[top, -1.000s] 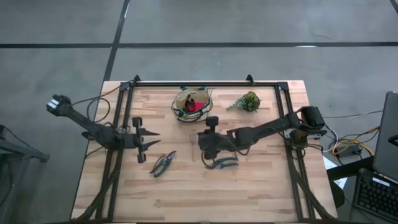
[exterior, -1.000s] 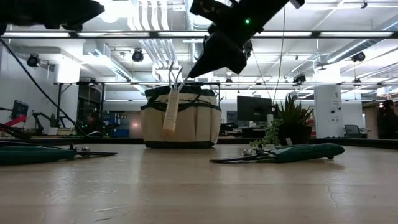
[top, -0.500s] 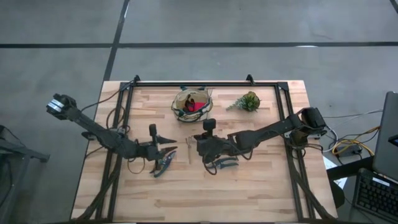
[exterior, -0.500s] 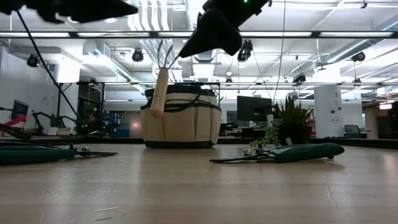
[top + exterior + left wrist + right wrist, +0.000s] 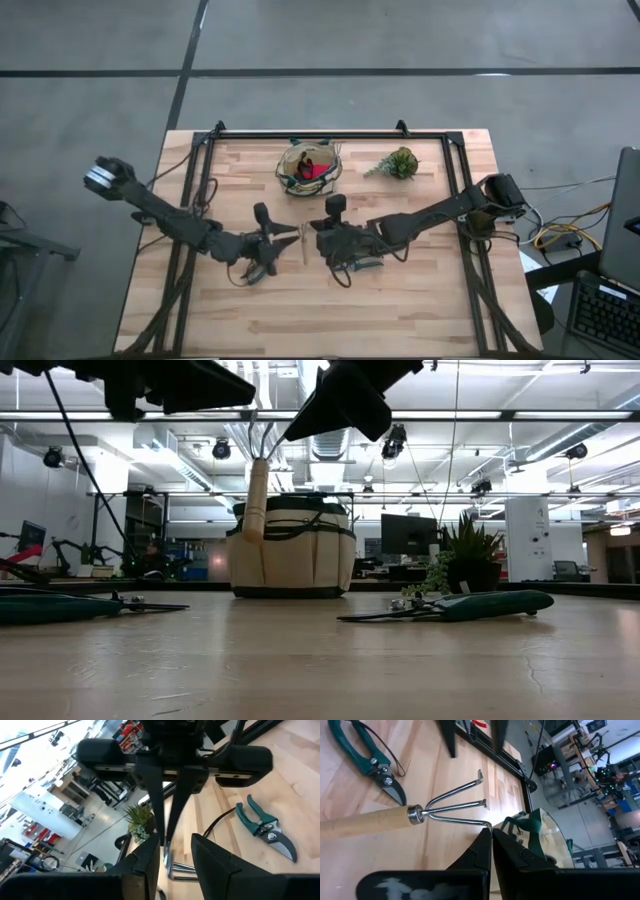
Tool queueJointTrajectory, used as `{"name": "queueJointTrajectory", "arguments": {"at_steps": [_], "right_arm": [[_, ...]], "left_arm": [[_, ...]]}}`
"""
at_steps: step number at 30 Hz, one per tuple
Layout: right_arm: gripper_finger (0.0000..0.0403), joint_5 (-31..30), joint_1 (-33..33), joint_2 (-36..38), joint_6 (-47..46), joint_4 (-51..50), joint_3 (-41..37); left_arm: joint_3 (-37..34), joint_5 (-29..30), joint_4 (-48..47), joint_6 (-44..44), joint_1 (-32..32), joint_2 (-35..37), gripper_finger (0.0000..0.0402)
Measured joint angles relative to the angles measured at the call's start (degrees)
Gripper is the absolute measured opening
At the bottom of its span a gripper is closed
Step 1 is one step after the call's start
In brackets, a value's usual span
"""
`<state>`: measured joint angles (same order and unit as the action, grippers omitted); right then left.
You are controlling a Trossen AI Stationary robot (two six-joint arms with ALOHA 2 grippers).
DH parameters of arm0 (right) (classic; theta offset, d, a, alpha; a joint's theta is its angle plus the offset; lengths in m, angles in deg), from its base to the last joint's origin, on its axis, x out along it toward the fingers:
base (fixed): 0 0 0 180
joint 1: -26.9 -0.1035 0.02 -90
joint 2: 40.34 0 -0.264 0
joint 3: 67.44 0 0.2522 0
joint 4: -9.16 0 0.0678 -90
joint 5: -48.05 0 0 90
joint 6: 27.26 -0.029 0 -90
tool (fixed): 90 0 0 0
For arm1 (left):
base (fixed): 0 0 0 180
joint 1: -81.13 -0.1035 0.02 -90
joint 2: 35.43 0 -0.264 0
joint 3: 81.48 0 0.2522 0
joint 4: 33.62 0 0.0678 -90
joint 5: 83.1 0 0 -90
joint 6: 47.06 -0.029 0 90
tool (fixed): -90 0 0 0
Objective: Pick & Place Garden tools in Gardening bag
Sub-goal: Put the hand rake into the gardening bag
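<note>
Above the middle of the tabletop, we see the right gripper point(image 5: 491, 834) with its fingers pressed together on one metal tine of the wooden-handled rake point(image 5: 375, 822), holding it clear of the wood. In the low view its handle hangs down in front of the gardening bag point(image 5: 292, 550). Just beside it, toward the left edge, hovers the left gripper point(image 5: 283, 238), its fingers point(image 5: 210, 865) parted with nothing between them. One pair of pruning shears point(image 5: 258, 268) lies on the tabletop beneath this gripper. A second pair point(image 5: 365, 262) lies under the right arm. Nearer the far edge stands the bag – round, tan, green-trimmed – with a red piece point(image 5: 318, 172) inside. A small green plant point(image 5: 398, 162) sits beside it, toward the right edge.
</note>
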<state>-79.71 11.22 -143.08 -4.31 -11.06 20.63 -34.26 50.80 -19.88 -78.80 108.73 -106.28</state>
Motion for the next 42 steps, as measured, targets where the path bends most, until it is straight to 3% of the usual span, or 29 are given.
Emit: {"name": "queueJointTrajectory", "arguments": {"at_steps": [17,21,29,42], "right_arm": [[0.0008,0.0,-1.0,0.0,1.6,1.5,0.0],[0.0008,0.0,-0.9,0.0,1.5,1.5,0.0],[0.0008,0.0,-0.9,0.0,1.5,1.3,0.0],[0.0012,0.5,-0.9,0.0,1.4,1.1,0.0]], "left_arm": [[0.2,1.2,-0.1,0.3,-1.4,-1.8,0.0113],[0.2,1.2,-0.1,0.5,-1.4,-1.8,0.0093],[0.1,1.2,-0.6,0.6,-1.4,-1.8,0.0012],[0.1,1.0,-0.6,0.7,-1.4,-1.8,0.0007]]}}
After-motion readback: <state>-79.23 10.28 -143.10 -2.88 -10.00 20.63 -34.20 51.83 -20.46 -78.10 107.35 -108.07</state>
